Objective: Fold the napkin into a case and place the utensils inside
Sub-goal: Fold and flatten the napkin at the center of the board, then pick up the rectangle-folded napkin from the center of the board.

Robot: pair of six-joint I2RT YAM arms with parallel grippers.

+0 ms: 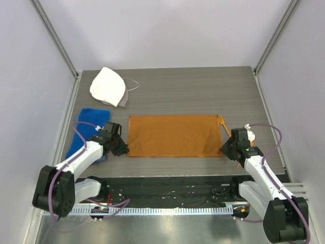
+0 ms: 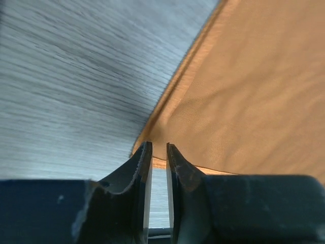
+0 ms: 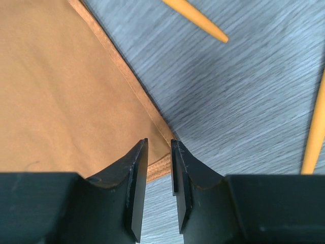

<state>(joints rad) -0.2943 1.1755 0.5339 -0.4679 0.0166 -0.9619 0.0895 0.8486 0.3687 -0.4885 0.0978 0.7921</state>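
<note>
So, napkin (image 1: 173, 135): rust-orange cloth lying as a flat wide rectangle at the middle of the table, long edges running left to right, not yet a narrow case.
Napkin corners: the near left corner (image 2: 152, 152) and the near right corner (image 3: 160, 165) each sit right at a gripper's tips.
Left gripper (image 2: 158, 147): low over the near left corner; its jaws stand a narrow slit apart, table showing through the slit, with the hem crossing just at the tips and not clamped.
Right gripper (image 3: 160, 143): low over the near right corner; its jaws are likewise parted by a narrow slit and straddle the hem, loose rather than pinched.
Both grippers from above: left one (image 1: 123, 148) and right one (image 1: 223, 149) at opposite ends of the near edge.
Fork (image 1: 222, 126): orange, on the table just beside the napkin's right edge, tines at the far end.
Orange handles: one (image 3: 195, 18) and another (image 3: 315, 127) lie on bare wood near the right corner; which utensil each belongs to I cannot tell.
Blue towel (image 1: 89, 127): left of the napkin, partly under the left arm.
White cloth cap (image 1: 108, 87): far left, well apart from the napkin.
Table (image 1: 193, 86): grey wood grain.
</note>
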